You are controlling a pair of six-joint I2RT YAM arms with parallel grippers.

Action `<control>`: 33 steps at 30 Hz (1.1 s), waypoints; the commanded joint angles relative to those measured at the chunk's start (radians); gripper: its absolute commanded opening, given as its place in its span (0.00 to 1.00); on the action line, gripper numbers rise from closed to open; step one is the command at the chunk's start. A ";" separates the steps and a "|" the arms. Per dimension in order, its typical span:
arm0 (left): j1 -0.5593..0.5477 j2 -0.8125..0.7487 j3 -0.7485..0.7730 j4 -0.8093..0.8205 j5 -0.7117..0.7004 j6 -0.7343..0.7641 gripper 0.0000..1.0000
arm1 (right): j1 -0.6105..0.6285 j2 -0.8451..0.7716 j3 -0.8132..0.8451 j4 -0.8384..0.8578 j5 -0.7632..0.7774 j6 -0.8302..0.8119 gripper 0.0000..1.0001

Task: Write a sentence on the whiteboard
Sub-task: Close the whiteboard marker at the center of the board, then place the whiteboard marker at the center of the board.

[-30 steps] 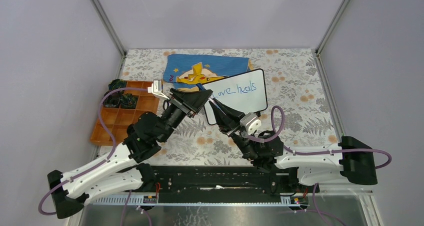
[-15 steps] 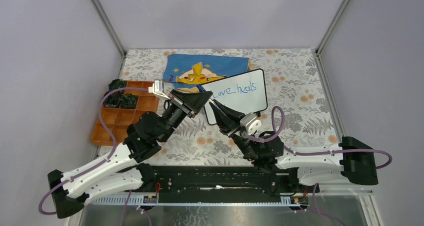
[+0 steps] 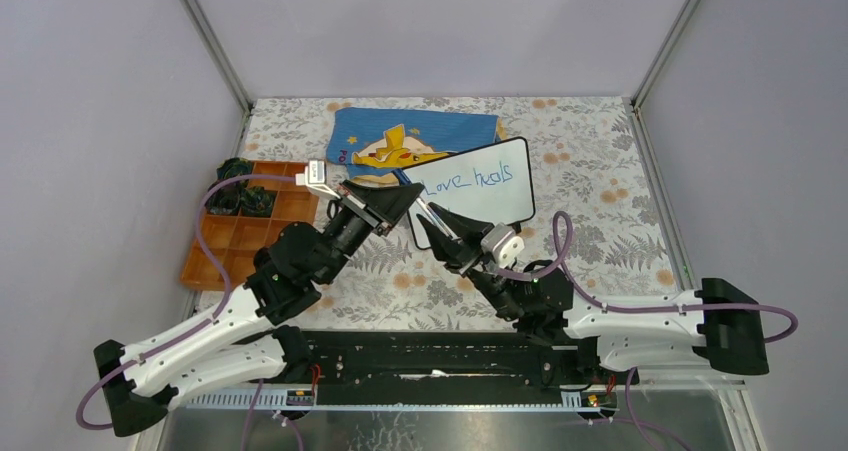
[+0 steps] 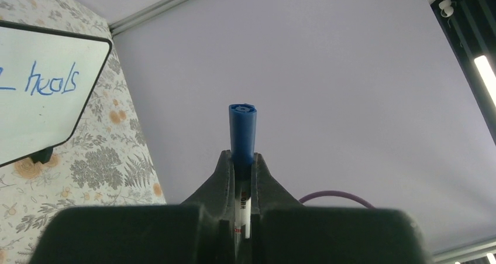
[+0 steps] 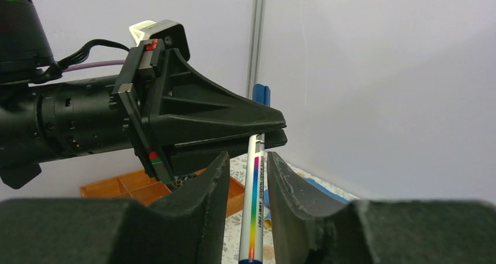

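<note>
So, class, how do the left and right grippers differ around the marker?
The left gripper is shut on the marker; the right gripper is open, jaws loose around it. The left gripper sits by the blue end; the right gripper further down the barrel. Both are black, meeting at one marker.

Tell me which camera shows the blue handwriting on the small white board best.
Top external: both words, "Love heals", of the blue handwriting on the black-rimmed whiteboard read whole. Left wrist crops it to "heals" and a stray stroke; right wrist shows none.
</note>
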 commanded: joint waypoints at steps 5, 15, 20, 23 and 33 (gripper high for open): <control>0.004 -0.023 0.018 -0.010 -0.050 0.039 0.00 | 0.004 -0.063 0.036 -0.115 -0.053 0.064 0.64; 0.010 -0.090 0.168 -0.455 -0.255 0.310 0.00 | 0.004 -0.268 0.138 -0.714 -0.140 0.253 1.00; 0.014 -0.122 0.185 -0.717 -0.356 0.381 0.00 | 0.004 -0.397 0.151 -0.961 -0.072 0.301 1.00; 0.017 -0.104 0.170 -0.822 -0.364 0.370 0.00 | 0.004 -0.445 0.116 -1.014 0.029 0.328 1.00; 0.209 0.171 0.042 -0.869 -0.021 0.349 0.00 | 0.004 -0.383 0.094 -1.096 0.319 0.414 1.00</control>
